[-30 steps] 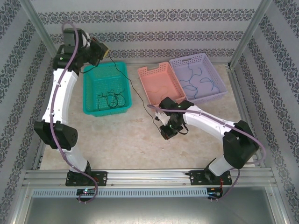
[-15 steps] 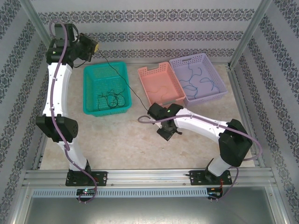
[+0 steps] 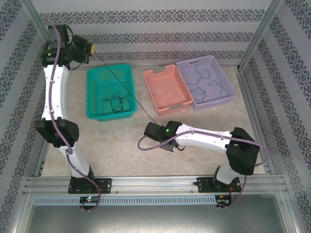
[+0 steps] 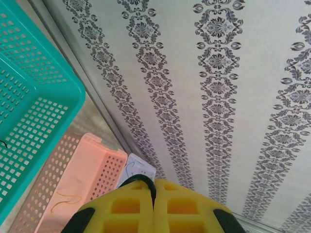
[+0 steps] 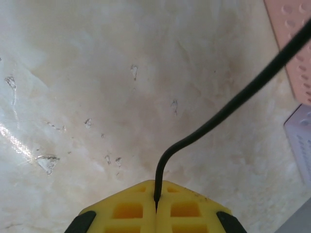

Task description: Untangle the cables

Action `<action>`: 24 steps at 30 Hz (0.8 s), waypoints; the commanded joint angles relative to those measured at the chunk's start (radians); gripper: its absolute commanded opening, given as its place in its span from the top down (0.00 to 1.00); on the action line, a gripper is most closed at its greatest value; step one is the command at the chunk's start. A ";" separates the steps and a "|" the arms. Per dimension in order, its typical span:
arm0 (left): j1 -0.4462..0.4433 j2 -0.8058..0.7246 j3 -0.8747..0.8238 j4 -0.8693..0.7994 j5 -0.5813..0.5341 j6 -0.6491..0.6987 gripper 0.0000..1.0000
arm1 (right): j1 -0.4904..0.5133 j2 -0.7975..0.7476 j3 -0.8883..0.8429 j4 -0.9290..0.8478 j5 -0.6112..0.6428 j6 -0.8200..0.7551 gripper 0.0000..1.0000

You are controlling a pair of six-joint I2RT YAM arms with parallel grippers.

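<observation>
My L end effector (image 3: 91, 48), high by back wall, is pinched shut on a black cable (image 3: 121, 83). It runs taut over teal basket (image 3: 111, 116), past the tangle (image 3: 114, 103), to my R end effector (image 5: 155, 198), clamped on it low over bench (image 3: 121, 145). Step: drawing one strand out. Next, prob.: confirm it's free, then set it aside.

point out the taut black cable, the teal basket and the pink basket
black cable (image 5: 157, 180), right wrist view, its lower upright stretch
teal basket (image 3: 111, 114), top external view, near wall
pink basket (image 3: 159, 70), top external view, far rim
</observation>
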State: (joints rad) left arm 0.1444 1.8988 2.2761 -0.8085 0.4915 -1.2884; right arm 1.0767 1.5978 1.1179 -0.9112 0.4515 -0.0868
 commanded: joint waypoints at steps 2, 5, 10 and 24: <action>0.043 0.026 0.059 0.051 -0.026 -0.015 1.00 | 0.048 -0.053 -0.023 -0.011 0.033 -0.072 1.00; 0.040 0.049 0.038 0.088 0.003 0.003 1.00 | 0.058 -0.118 0.009 0.057 -0.056 -0.108 1.00; 0.034 0.089 -0.032 0.182 0.038 0.041 1.00 | 0.047 -0.117 0.092 0.156 -0.218 -0.163 1.00; 0.021 0.287 -0.089 0.312 0.046 0.127 1.00 | -0.133 0.328 0.663 0.200 -0.660 -0.012 1.00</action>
State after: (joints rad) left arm 0.1650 2.1544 2.1696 -0.5411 0.5232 -1.2064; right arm 0.9672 1.8534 1.7073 -0.7017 -0.0902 -0.1570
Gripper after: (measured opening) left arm 0.058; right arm 0.060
